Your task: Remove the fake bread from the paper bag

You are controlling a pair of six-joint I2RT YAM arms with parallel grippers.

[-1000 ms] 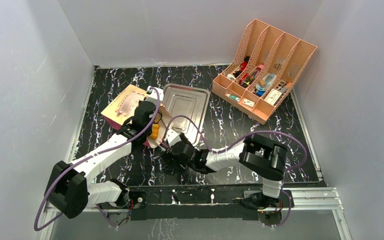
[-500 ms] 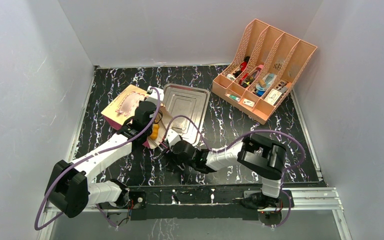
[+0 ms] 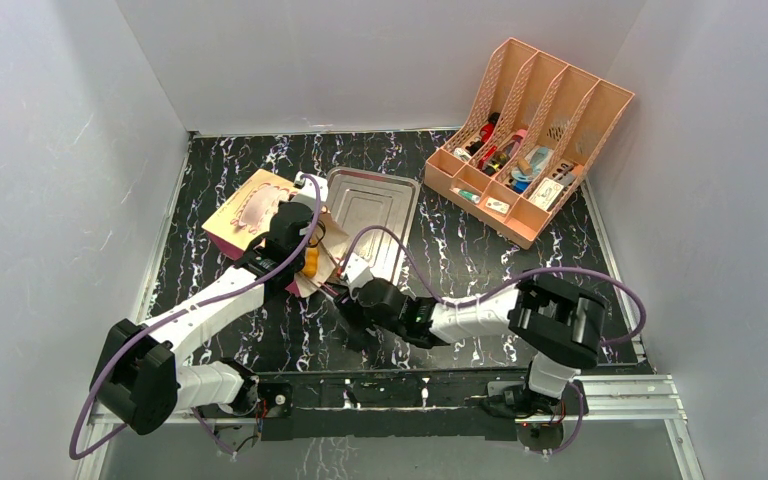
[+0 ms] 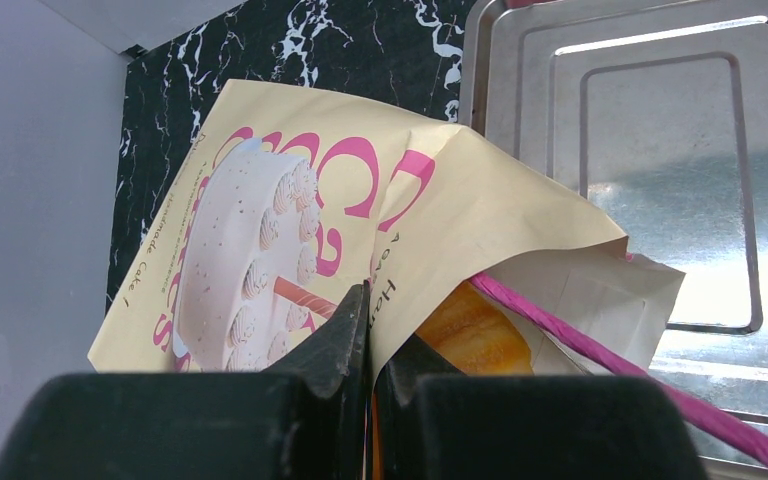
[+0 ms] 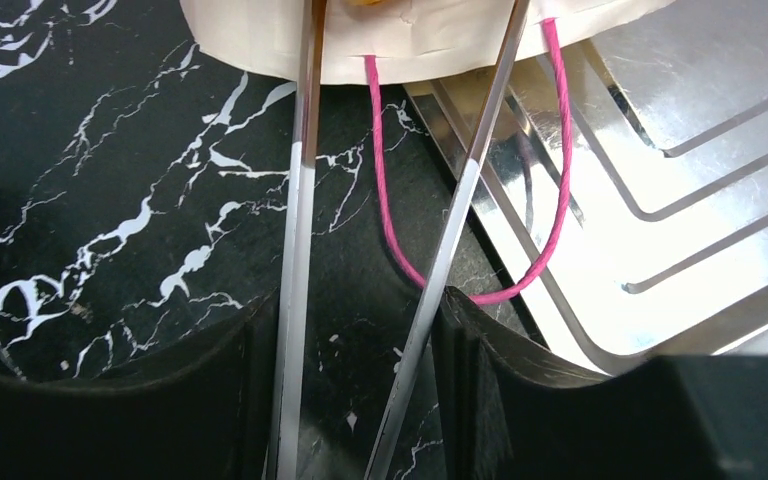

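Left gripper [image 4: 370, 340] pinched on the paper bag [image 4: 460, 200] lip, mouth open; right gripper [image 5: 355, 400] grasps tongs [image 5: 300, 200], blades apart, apparently at the mouth, fake bread [image 4: 470, 335] inside at 12 o'clock along their axis.

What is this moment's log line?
left gripper: pinching paper bag lip | right gripper: holding tongs at bag mouth | fake bread: inside bag

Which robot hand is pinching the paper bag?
The left gripper: it is shut on a flap of the paper bag. The right gripper holds metal tongs pointing at its mouth.
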